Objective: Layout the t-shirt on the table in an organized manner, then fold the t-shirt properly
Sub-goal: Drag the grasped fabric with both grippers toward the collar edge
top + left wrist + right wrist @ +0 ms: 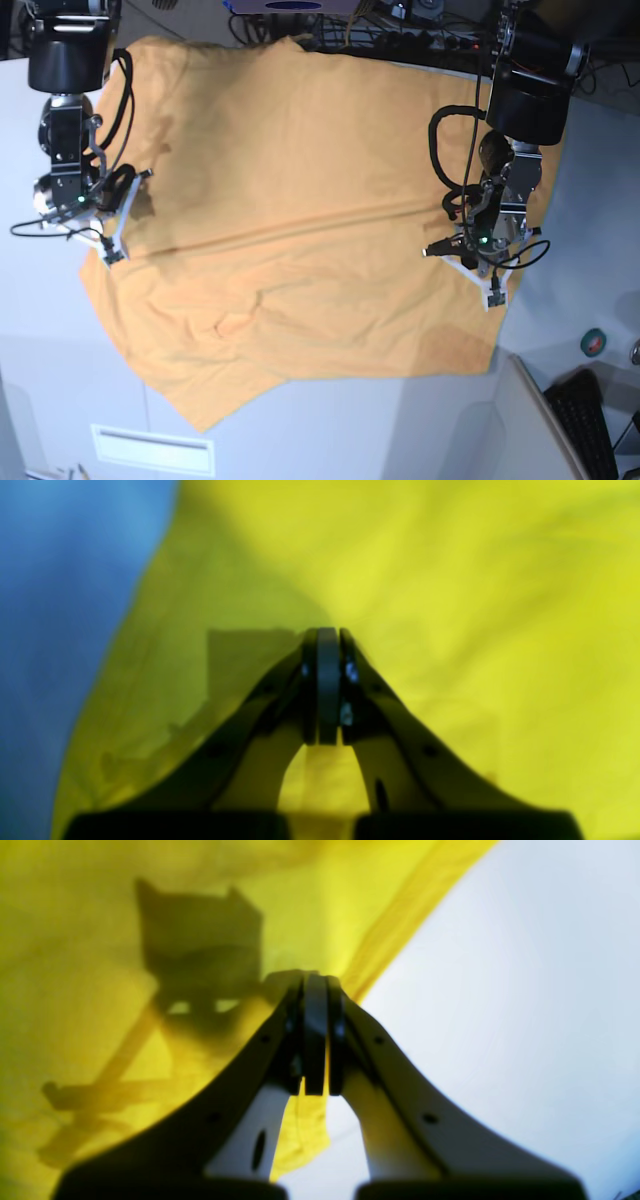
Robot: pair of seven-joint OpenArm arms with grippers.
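The orange-yellow t-shirt (pixel 300 210) is spread wide between both arms over the white-grey table (pixel 40 330). In the base view my left gripper (pixel 493 298) is shut on the shirt's right edge. My right gripper (pixel 112 253) is shut on its left edge. In the left wrist view the left gripper (pixel 327 635) is shut with yellow fabric (pixel 450 605) pinched between its jaws. In the right wrist view the right gripper (pixel 316 982) is shut on the shirt's hem (pixel 400 915), with the pale table (pixel 500 1015) beside it. No neck tag or black lines show.
A black keyboard (pixel 590 410) lies at the bottom right of the base view, with a small round green object (pixel 594 342) above it. Cables and equipment (pixel 420 35) run along the far edge. The shirt's lower corner (pixel 200 410) reaches toward the table's front.
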